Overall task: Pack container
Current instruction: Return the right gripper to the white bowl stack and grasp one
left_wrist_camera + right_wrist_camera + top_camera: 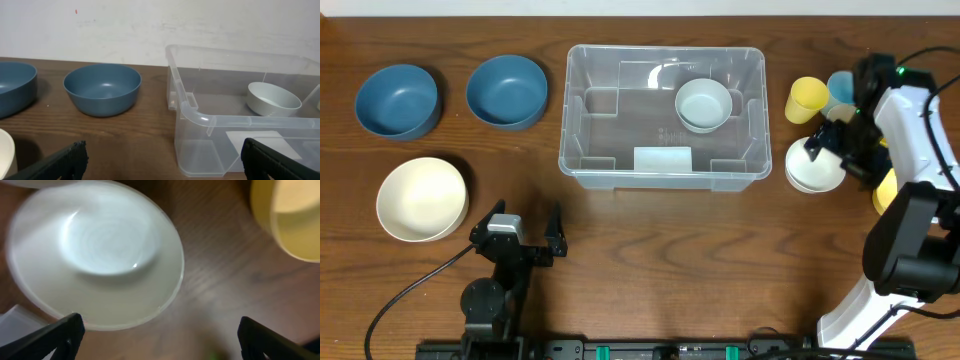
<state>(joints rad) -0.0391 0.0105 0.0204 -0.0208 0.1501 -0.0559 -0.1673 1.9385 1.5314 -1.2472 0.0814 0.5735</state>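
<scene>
From overhead, the container (620,120) sits at the middle of the table (650,260), a clear rectangular bin with rounded corners, a thick rim and moulded inner steps. One pale bowl (704,104) already lies in its far right part. The right gripper (840,140) hangs over a white bowl (810,172) just beside the container's right wall, so we judge the step in hand to be reaching for that bowl. The left gripper (520,230) waits near the front edge, jaws spread and empty.

In the left wrist view, we see the container's see-through corner close up, with two blue bowls (102,89) to its left.

The right wrist view is blurred. The jaws stand wide and hold nothing, with the white bowl below them and a yellow cup (290,220) beside it. Next we would need one finger inside the bowl's rim and one outside — then a firm close and a lift clear of the container wall.
</scene>
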